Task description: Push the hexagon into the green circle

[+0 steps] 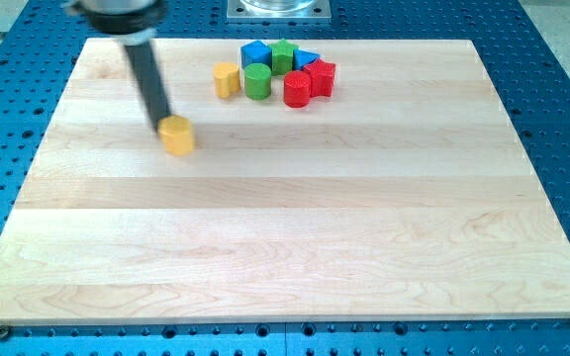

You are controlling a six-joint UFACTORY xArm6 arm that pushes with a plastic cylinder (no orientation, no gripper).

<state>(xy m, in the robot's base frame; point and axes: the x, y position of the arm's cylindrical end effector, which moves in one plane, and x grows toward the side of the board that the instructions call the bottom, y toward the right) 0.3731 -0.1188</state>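
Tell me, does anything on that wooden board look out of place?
One thing: the yellow hexagon block sits alone at the view's left with my tip touching it, far from the green round block and the cluster at the top.

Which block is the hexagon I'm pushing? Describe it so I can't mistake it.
On the wooden board, look left of and below the block cluster near the view's top edge. The yellow hexagon sits alone there, with my tip against its upper left. The other yellow block sits beside the green circle.
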